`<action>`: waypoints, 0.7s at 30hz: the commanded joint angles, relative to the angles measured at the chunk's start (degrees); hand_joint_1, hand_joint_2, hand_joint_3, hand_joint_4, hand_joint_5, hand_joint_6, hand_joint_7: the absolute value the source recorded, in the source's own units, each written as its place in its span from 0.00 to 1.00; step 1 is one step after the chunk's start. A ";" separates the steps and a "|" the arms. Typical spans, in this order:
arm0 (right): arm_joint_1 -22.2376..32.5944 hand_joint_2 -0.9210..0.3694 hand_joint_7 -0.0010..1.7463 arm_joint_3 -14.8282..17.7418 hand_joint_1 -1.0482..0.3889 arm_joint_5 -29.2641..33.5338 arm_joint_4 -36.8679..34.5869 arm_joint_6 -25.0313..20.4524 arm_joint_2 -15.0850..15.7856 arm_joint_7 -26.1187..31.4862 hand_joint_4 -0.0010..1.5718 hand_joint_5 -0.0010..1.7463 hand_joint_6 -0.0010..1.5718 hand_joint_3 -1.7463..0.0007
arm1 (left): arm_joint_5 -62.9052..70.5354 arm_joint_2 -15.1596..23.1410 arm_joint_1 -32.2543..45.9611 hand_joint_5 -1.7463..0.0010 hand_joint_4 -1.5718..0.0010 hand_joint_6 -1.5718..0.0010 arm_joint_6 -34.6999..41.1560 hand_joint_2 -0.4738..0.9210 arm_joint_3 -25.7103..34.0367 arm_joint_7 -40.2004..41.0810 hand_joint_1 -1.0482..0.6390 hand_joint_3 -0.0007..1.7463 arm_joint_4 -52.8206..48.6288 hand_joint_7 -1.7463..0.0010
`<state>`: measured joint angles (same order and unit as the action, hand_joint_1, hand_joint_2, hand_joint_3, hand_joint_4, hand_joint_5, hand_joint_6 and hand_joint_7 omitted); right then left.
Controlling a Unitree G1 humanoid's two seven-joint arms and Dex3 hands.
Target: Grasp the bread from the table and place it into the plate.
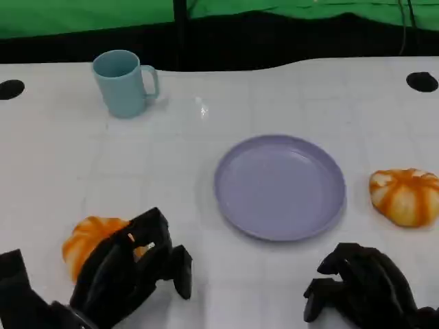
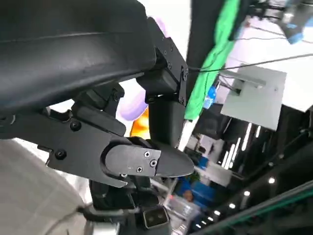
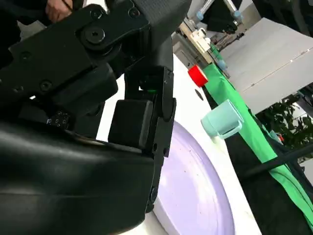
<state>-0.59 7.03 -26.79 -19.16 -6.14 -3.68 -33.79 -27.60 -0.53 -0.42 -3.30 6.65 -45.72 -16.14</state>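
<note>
An orange-and-white bread roll (image 1: 88, 243) lies on the white table at the near left. My left hand (image 1: 130, 274) lies over its right side, fingers barely open and the thumb standing off to the right; a bit of orange shows between the fingers. The lavender plate (image 1: 280, 186) sits in the middle of the table with nothing on it. A second orange roll (image 1: 406, 196) lies to the right of the plate. My right hand (image 1: 363, 284) hovers near the table's front, below the plate's right edge, fingers curled in on nothing. The right wrist view has the plate (image 3: 195, 196) just past the hand.
A light blue mug (image 1: 123, 83) stands at the far left; the right wrist view catches the mug (image 3: 222, 122) beyond the plate, with a red object (image 3: 198, 76) farther off. Green cloth (image 1: 89, 17) hangs behind the table's far edge. Black round marks (image 1: 421, 81) sit at the far corners.
</note>
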 commanded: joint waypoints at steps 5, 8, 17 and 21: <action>0.45 0.14 0.22 0.27 0.01 -0.27 1.54 -0.54 0.49 0.62 1.00 0.43 1.00 1.00 | 16.39 11.31 -0.23 0.22 0.72 0.68 -12.88 1.00 -2.57 2.95 0.19 0.28 6.76 0.64; 0.43 0.15 0.21 0.44 0.01 -0.56 1.57 -0.82 0.46 0.48 1.00 0.43 1.00 1.00 | 19.25 14.80 -0.23 0.38 0.70 0.66 -11.31 1.00 -3.12 4.33 0.18 0.23 10.59 0.85; 0.38 0.15 0.21 0.78 0.01 -0.74 1.60 -1.27 0.36 0.65 1.00 0.43 1.00 1.00 | 38.38 27.23 0.73 0.78 0.76 0.75 -3.87 1.00 -4.05 11.99 0.25 0.07 26.37 1.00; 0.27 0.15 0.21 0.78 0.02 -0.68 1.24 -0.88 0.52 0.13 1.00 0.43 1.00 1.00 | 48.53 31.55 1.12 0.91 0.74 0.78 -2.35 1.00 -5.49 14.05 0.21 0.07 31.11 1.00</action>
<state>-0.46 7.24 -26.95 -17.80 -7.24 -3.69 -33.44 14.23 27.20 -0.08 -6.84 2.23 -33.26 11.62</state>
